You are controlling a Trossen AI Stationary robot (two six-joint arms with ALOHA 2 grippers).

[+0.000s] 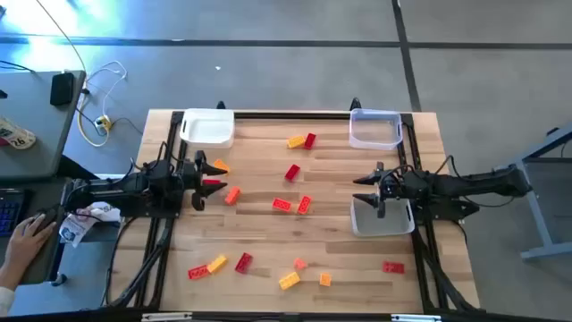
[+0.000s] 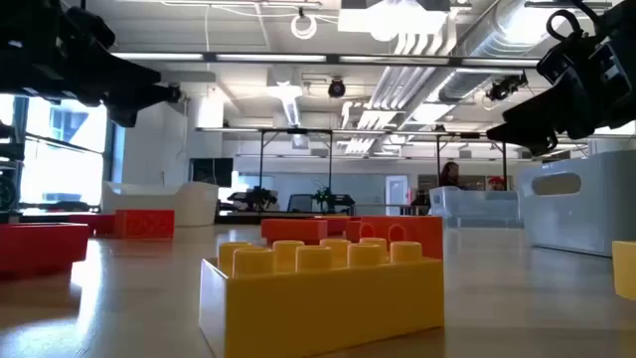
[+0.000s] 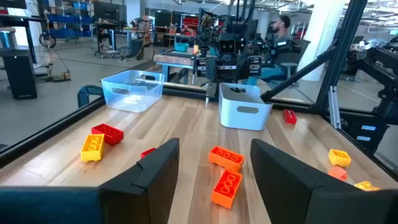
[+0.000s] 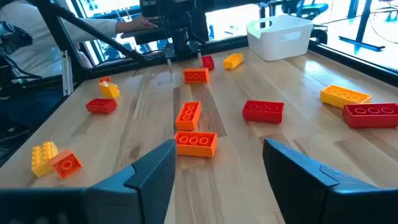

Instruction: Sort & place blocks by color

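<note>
Open-plan robotics lab. Exposed ceiling ducts [image 2: 517,40], concrete floor [image 1: 286,72]. More rigs and shelving [image 3: 62,15] behind the table.

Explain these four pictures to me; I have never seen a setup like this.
Two dark robot arms work at a light wooden table. One picture looks straight down; one sits at table height, behind a yellow studded plastic brick; two come from cameras on the wrists. From above, the left gripper is at the left edge and the right gripper over a white plastic tray. Both are open and hold nothing. Small red, orange and yellow bricks lie scattered. At the far edge stand another white tray and a clear plastic tray.
</note>
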